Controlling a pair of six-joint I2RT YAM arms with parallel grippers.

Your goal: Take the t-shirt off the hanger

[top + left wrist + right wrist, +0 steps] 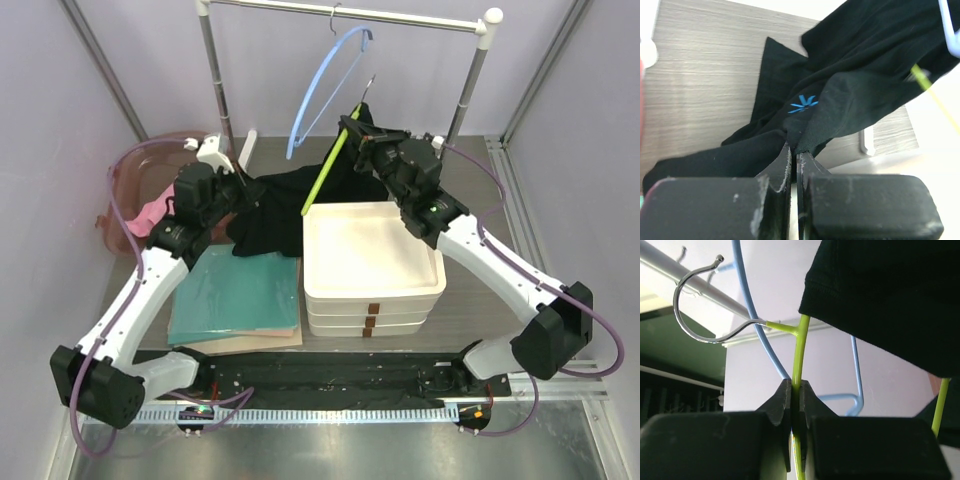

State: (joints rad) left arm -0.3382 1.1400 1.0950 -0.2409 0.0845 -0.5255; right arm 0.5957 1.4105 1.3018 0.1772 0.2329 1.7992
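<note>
While the overhead view took in the whole table (pixel 470 190), we saw the black t-shirt (pixel 275 205) hanging partly from the tilted green hanger (pixel 325 175) and spilling onto the table, left of the stacked white trays (pixel 370 260). A blue hanger (pixel 318 80) hung on the rail (pixel 400 15) behind. The left wrist view showed us the left end effector (pixel 794 152) clenched on a fold of the shirt, below its small blue print (pixel 803 104). The right wrist view showed the right end effector (pixel 795 390) clamped on the green hanger's stem, under its chrome hook (pixel 675 300).
</note>
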